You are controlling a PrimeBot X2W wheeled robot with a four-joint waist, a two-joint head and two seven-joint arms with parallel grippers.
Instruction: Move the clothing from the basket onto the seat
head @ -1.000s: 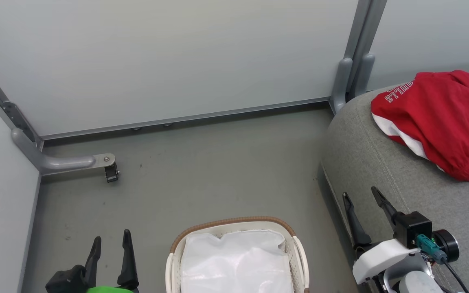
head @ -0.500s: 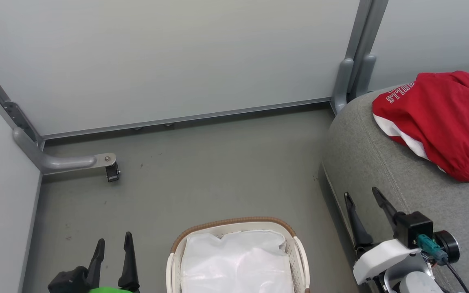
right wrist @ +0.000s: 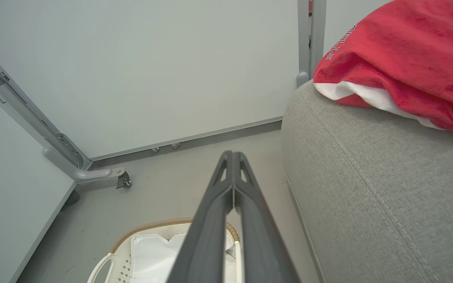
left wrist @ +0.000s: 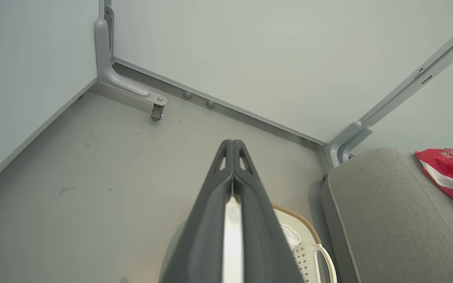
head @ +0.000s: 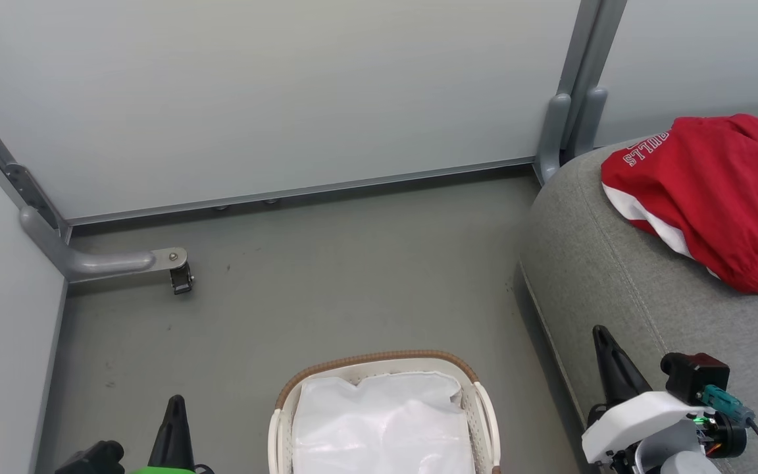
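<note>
The red clothing (head: 714,197) with white lettering lies bunched on the grey seat (head: 622,276) at the right; it appears too in the right wrist view (right wrist: 399,55) and at the edge of the left wrist view (left wrist: 450,173). The white basket (head: 382,365) with its brown rim stands on the floor at bottom centre, holding just its white liner cloth (head: 379,421). My left gripper (head: 175,411) is shut and empty, low at the left of the basket, its fingertips (left wrist: 232,147) pressed together. My right gripper (head: 603,339) is shut and empty beside the seat's front edge.
Pale partition walls (head: 274,92) close off the back and left. A grey bracket with a small caster (head: 180,280) juts out at the left corner, and a grey post (head: 566,112) stands by the seat. Grey floor (head: 326,276) lies between basket and wall.
Both grippers have closed from open to shut and dropped lower in the head view. The clothing, basket and seat have stayed put.
</note>
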